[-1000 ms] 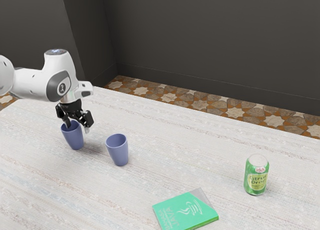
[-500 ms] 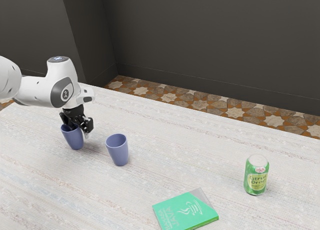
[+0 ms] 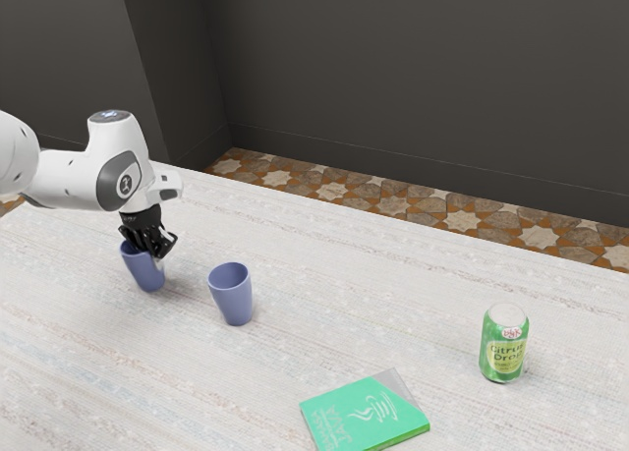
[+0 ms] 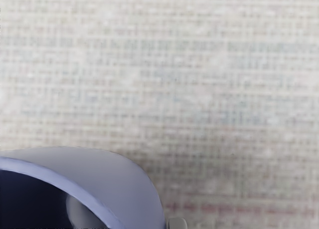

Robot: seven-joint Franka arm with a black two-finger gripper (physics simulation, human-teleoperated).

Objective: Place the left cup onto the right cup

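Spanning both views, the desk is carrying everything, with the two cups standing upright and apart near the exterior view's left. The arm is now sitting lower than one second ago, having dropped over the left cup. That cup is staying where it was, resting on the desk and not yet lifted; the wrist view is showing its rim just under the hand. The right cup is standing unmoved beside it, toward the exterior view's right. The pincer, spread wide about the rim a second ago, is now drawn together and appears to be clamping the left cup's wall. Judgement: grasping is finishing; lifting and carrying over the right cup are remaining.
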